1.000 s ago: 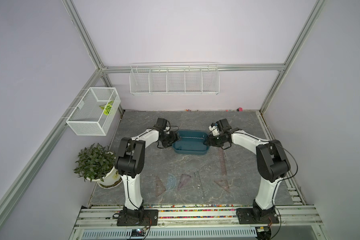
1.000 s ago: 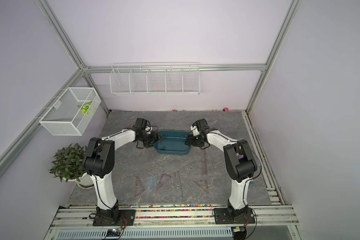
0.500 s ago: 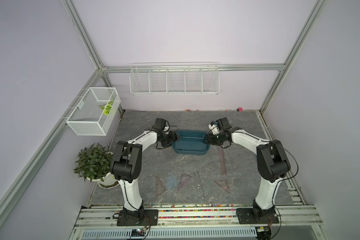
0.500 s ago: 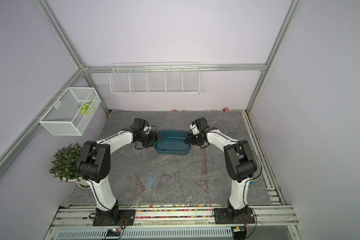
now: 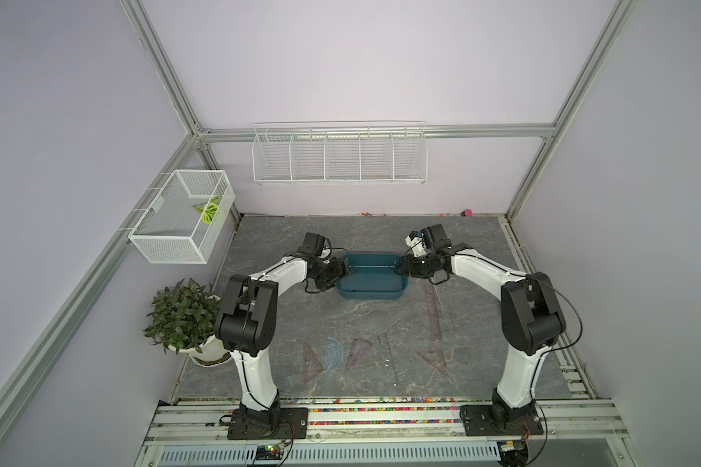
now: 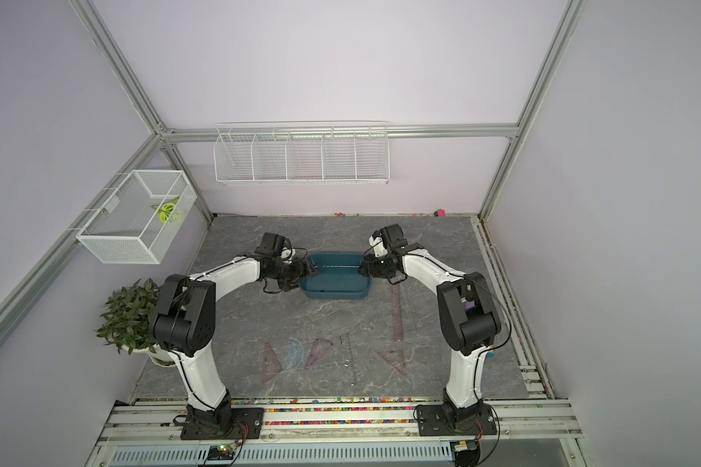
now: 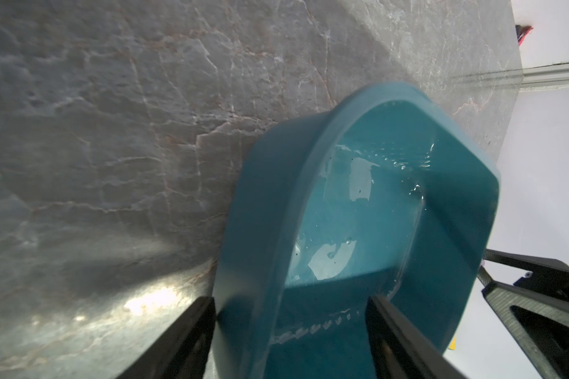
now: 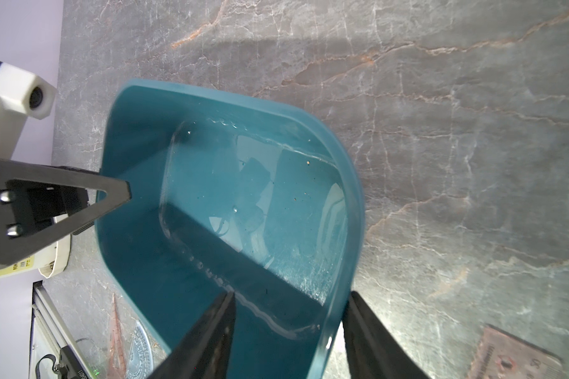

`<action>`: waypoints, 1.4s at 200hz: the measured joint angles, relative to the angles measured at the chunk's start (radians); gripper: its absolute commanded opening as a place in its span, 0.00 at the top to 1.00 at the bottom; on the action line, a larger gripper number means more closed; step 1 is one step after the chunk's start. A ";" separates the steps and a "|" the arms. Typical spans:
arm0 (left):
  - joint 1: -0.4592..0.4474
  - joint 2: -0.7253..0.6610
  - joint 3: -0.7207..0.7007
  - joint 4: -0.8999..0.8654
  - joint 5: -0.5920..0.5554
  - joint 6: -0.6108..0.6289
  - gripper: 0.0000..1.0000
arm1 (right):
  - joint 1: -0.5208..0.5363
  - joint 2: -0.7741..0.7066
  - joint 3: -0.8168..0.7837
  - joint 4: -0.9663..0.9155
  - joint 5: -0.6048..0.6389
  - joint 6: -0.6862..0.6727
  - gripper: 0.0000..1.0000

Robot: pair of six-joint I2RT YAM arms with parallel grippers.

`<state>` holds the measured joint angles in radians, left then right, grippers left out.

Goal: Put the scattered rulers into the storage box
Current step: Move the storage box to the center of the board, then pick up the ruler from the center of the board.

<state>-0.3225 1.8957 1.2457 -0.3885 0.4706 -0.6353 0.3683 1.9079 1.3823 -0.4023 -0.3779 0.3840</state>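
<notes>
Nothing is stowed so far as the pictures show. The dark teal plastic storage box (image 5: pixel 368 294), shallow and round-cornered, shows only a glossy bare floor in both wrist views. It sits mouth up on the grey marble-patterned worktop (image 5: pixel 284 323), with its long axis running from one arm to the other.

The left hand (image 7: pixel 289 298) straddles one short end wall with its fingers (image 7: pixel 184 341) apart, one inside and one outside, not pinching. The right hand (image 8: pixel 291 293) does likewise at the opposite end.

All the thin transparent plastic rulers (image 5: pixel 359 353) lie on the robot's side of the box. A smoky brown long strip (image 5: pixel 433 313) lies near its right end, crosswise to the box's axis. Farther off are brownish triangles (image 5: pixel 311 362), a bluish protractor (image 5: pixel 332 353) and a clear strip (image 5: pixel 387 358). Every ruler is left to collect.
</notes>
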 measured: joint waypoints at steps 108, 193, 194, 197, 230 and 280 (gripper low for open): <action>0.003 -0.149 -0.013 -0.034 -0.106 0.017 0.02 | -0.058 -0.099 0.016 -0.174 0.248 -0.090 0.49; 0.005 -0.185 -0.013 -0.121 -0.156 0.096 0.05 | -0.076 -0.114 -0.082 -0.357 0.430 -0.142 0.65; 0.005 -0.185 -0.013 -0.121 -0.156 0.097 0.05 | -0.076 -0.113 -0.082 -0.358 0.430 -0.142 0.66; 0.005 -0.186 -0.013 -0.124 -0.158 0.098 0.04 | -0.076 -0.111 -0.085 -0.359 0.430 -0.142 0.66; 0.007 -0.194 -0.013 -0.141 -0.160 0.118 0.04 | -0.076 -0.102 -0.116 -0.365 0.426 -0.145 0.69; 0.008 -0.196 -0.013 -0.145 -0.157 0.125 0.04 | -0.076 -0.079 -0.153 -0.367 0.425 -0.145 0.70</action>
<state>-0.3149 1.6997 1.2327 -0.5331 0.3138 -0.5106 0.2928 1.8294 1.2293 -0.7692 0.0475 0.2390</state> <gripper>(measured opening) 0.956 0.306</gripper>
